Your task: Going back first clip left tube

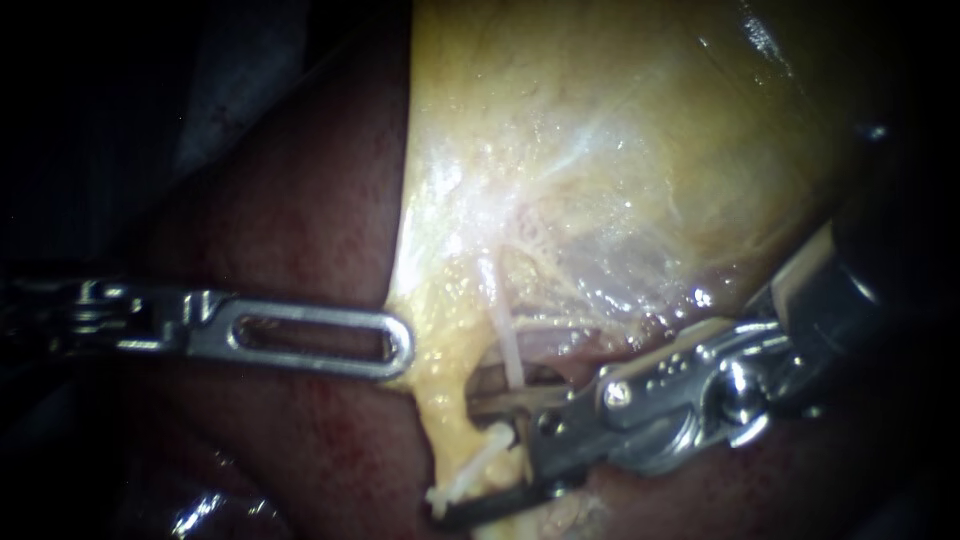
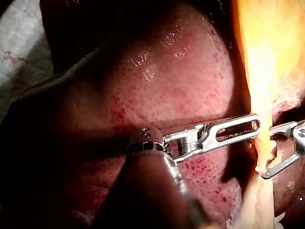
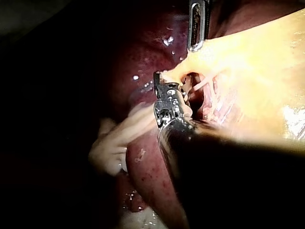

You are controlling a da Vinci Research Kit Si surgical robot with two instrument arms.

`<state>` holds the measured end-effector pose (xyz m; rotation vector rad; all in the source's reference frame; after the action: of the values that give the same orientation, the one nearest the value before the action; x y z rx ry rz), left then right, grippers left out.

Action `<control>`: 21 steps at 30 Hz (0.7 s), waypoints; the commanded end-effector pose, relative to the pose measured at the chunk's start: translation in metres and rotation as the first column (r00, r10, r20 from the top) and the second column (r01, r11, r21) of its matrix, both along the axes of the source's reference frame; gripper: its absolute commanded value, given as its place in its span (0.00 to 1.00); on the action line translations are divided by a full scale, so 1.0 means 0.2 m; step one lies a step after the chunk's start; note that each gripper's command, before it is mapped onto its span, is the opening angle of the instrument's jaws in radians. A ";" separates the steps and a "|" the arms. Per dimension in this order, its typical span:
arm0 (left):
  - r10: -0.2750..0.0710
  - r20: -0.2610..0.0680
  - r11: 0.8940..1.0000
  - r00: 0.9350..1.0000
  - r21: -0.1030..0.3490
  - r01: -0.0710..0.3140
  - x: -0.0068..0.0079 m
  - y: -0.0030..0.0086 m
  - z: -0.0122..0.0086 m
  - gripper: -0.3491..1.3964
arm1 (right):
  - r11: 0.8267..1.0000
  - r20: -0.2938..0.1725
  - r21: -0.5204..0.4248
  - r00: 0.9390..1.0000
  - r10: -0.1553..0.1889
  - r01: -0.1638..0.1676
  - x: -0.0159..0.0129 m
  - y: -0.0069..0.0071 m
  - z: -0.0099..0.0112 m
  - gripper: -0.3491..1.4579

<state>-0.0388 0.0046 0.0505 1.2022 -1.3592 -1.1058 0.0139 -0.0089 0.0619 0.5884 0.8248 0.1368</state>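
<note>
– Edges first: where does the pale yellow, glistening gallbladder tissue point(image 1: 600, 150) end?

– Its free edge runs down across the dark red liver point(image 1: 300, 220) to the slotted steel left instrument point(image 1: 403, 346). That instrument's jaws lie together, clamped on the edge. Below them the yellow narrows to a thin tongue reaching the bulky silver right instrument point(image 1: 460, 458).

– How does that one stand?

– It comes in low from the right, over the liver. Its jaws stand apart with a clear gap between them and grip nothing.

– The clip?

– A small white bar-shaped clip point(image 1: 472, 465) with a knobbed end lies slantwise in that gap. It runs from near the upper jaw down to the tip of the lower one. Yellow tissue hides what it sits on.

– And the tube?

– A thin whitish tube point(image 1: 507, 345) comes down out of the gallbladder tissue to the upper jaw, just above the clip. A small dark window in the tissue lies beside it. Whether this is the left tube, I cannot tell.

– Room to move?

– Bare liver lies open beyond the yellow edge, above and below the left instrument. The two instruments are apart, with the yellow tongue between them. The liver under the right instrument's shaft is also bare.
</note>
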 end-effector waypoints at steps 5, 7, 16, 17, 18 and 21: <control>-0.001 -0.002 1.000 1.000 0.000 0.001 -0.001 0.000 -0.001 0.00 | 1.000 -0.021 0.010 1.000 0.010 -0.010 0.005 0.002 0.005 0.52; -0.001 -0.002 1.000 1.000 0.000 0.001 -0.001 -0.001 -0.001 0.00 | 1.000 -0.034 0.018 0.999 0.013 -0.013 0.006 0.003 0.006 0.52; -0.002 -0.003 1.000 1.000 0.000 0.002 -0.001 -0.001 -0.002 0.00 | 0.998 -0.111 0.065 0.994 0.021 -0.014 0.006 0.006 0.011 0.52; -0.002 -0.003 1.000 1.000 0.000 0.002 -0.001 -0.001 -0.002 0.00 | 0.997 -0.122 0.072 0.992 0.022 -0.013 0.007 0.006 0.011 0.52; -0.002 -0.003 1.000 1.000 0.000 0.002 -0.001 -0.001 -0.002 0.00 | 0.997 -0.136 0.079 0.990 0.024 -0.013 0.007 0.006 0.011 0.52; -0.002 -0.003 1.000 1.000 0.000 0.002 -0.002 -0.001 -0.002 0.00 | 0.994 -0.186 0.104 0.982 0.038 -0.019 0.010 0.006 0.011 0.52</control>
<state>-0.0391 0.0044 0.0501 1.1989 -1.3591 -1.1082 0.0160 -0.0076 0.0640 0.7007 1.0259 0.1507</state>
